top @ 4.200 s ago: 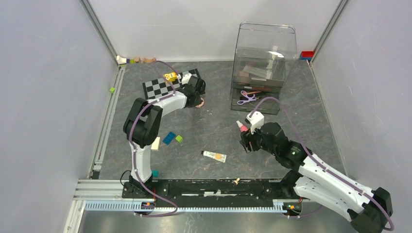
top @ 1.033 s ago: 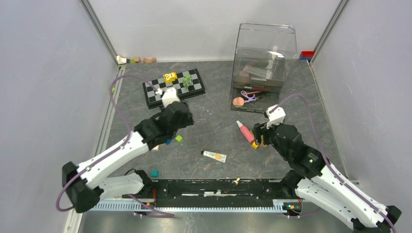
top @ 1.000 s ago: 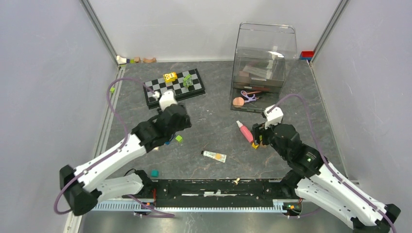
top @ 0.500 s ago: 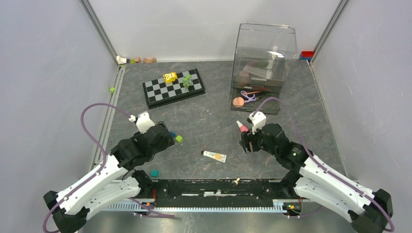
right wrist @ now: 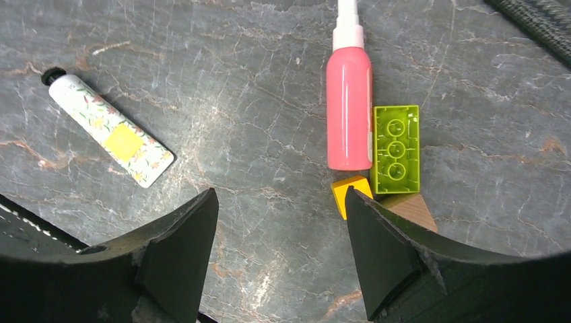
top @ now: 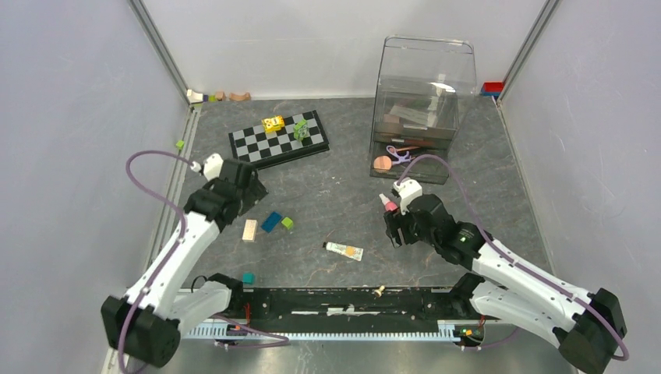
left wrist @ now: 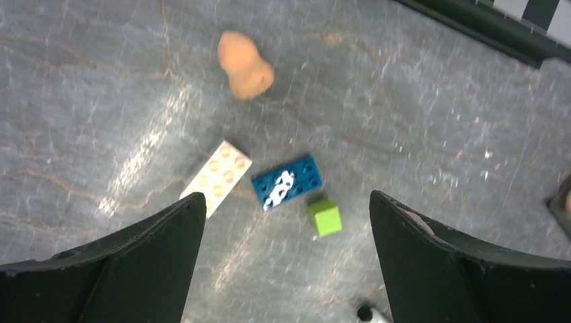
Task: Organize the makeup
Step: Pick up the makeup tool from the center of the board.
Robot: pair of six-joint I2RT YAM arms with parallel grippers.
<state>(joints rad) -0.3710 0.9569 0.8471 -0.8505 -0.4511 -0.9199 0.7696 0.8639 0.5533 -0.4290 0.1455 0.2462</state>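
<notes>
A pink tube (right wrist: 349, 114) lies on the table beside a green brick (right wrist: 395, 149). My right gripper (right wrist: 279, 196) hovers open just near of the pink tube (top: 385, 202), holding nothing. A cream flowered tube (right wrist: 108, 128) lies to its left, also seen from above (top: 344, 250). My left gripper (left wrist: 287, 202) is wide open and empty over toy blocks. Beyond them is a blurred peach sponge (left wrist: 244, 65), which the left gripper (top: 236, 191) hides in the top view. Another peach sponge (top: 381, 164) and the purple curler (top: 399, 153) rest in the front tray of the clear organizer (top: 425, 86).
The chessboard (top: 265, 146) with two small toys lies at the back left. Cream (top: 249, 230), blue (top: 271, 221) and green (top: 287, 223) blocks sit at centre left, and a teal block (top: 249, 277) lies near the front rail. A yellow block (right wrist: 350, 192) and a wooden wedge (right wrist: 412, 210) lie under my right finger.
My left arm has swung back from the table's middle to the left side, and its jaws have opened wider. My right gripper has shifted left, to the near side of the pink tube.
</notes>
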